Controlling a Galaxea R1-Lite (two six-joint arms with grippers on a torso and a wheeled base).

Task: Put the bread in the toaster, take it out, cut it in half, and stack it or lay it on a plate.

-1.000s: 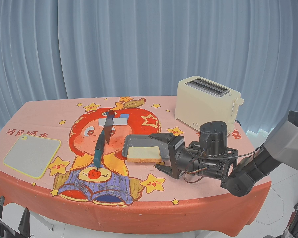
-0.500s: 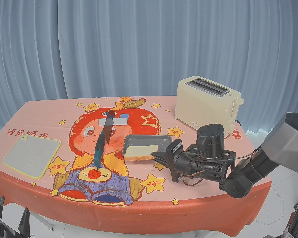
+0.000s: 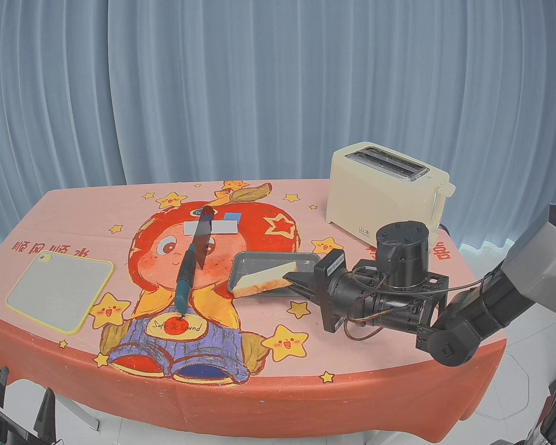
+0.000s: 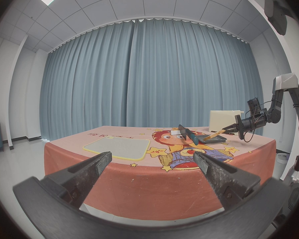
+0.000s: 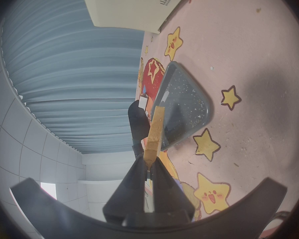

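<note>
A slice of bread point(image 3: 262, 277) tilts up out of the grey tray point(image 3: 253, 262), its right end raised. My right gripper point(image 3: 292, 277) is shut on that end; the right wrist view shows the bread point(image 5: 155, 133) pinched edge-on between the fingers point(image 5: 135, 180) above the tray point(image 5: 189, 103). The cream toaster point(image 3: 383, 196) stands behind the right arm with its two slots facing up. A blue-handled knife point(image 3: 190, 261) lies on the cloth left of the tray. My left gripper point(image 4: 152, 170) hangs open, low in front of the table and away from it.
A grey cutting board with a yellow rim point(image 3: 58, 288) lies at the table's left end. The table carries a pink cartoon-printed cloth point(image 3: 167, 341). Blue curtains hang close behind it.
My right gripper closed on the bread's right end and lifted it, so the slice went from lying flat in the tray to tilting up. The right arm rose slightly.
</note>
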